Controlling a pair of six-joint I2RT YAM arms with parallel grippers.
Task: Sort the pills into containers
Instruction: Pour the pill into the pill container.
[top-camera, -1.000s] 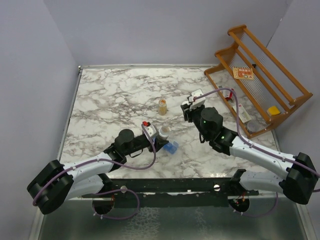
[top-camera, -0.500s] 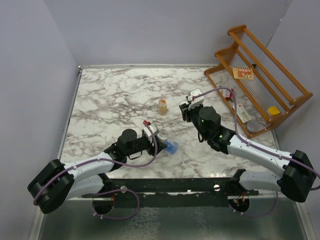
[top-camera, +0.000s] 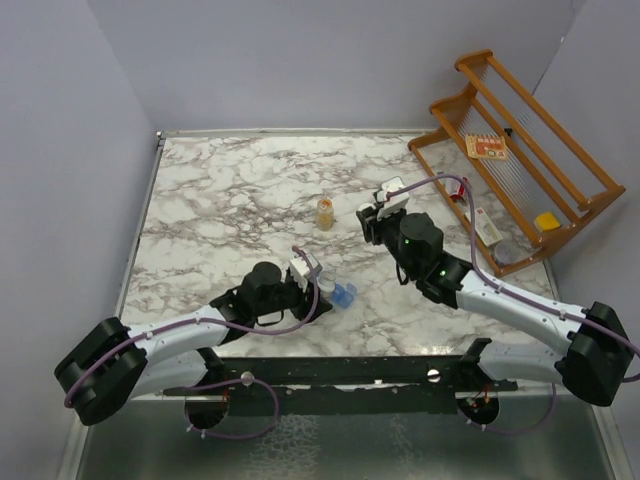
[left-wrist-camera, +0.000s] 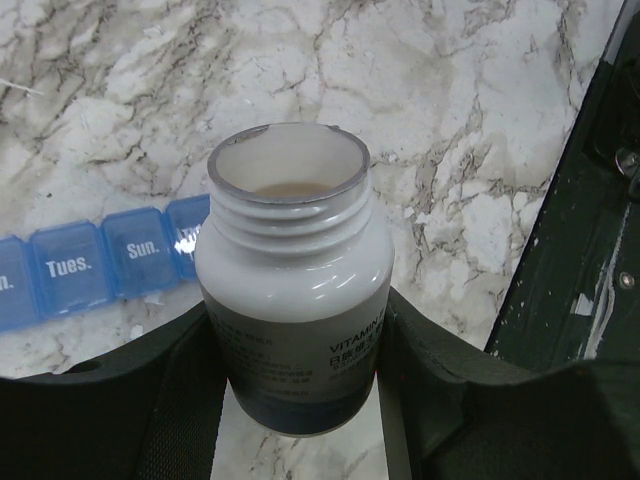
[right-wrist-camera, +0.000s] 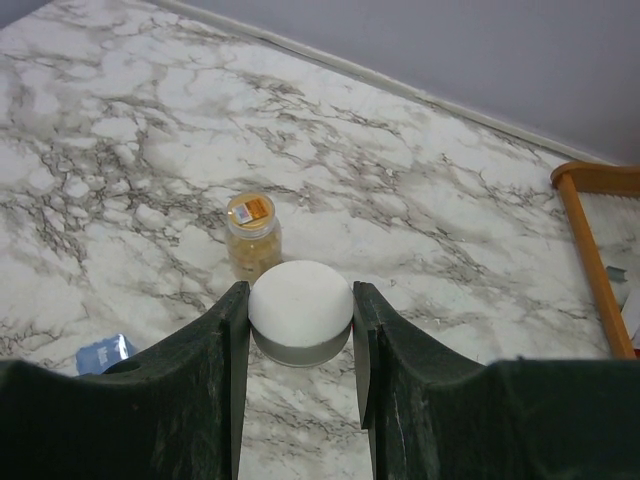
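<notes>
containers cut off at left edge, partly behind bottle, label fine-print unreadable

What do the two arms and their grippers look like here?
The left arm and right arm share pale lavender-white link shells and bulky black joint housings. A thin purple cable loops along each. Small green lights glow on the right arm's black wrist motor. The left gripper and right gripper have broad matte black fingers.

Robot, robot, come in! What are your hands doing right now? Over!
Left gripper clamps the open white bottle. Right gripper clamps a white cap. Containers beside the bottle, visible lids shut except one at the end. Amber bottle stands apart, not in the way.
</notes>
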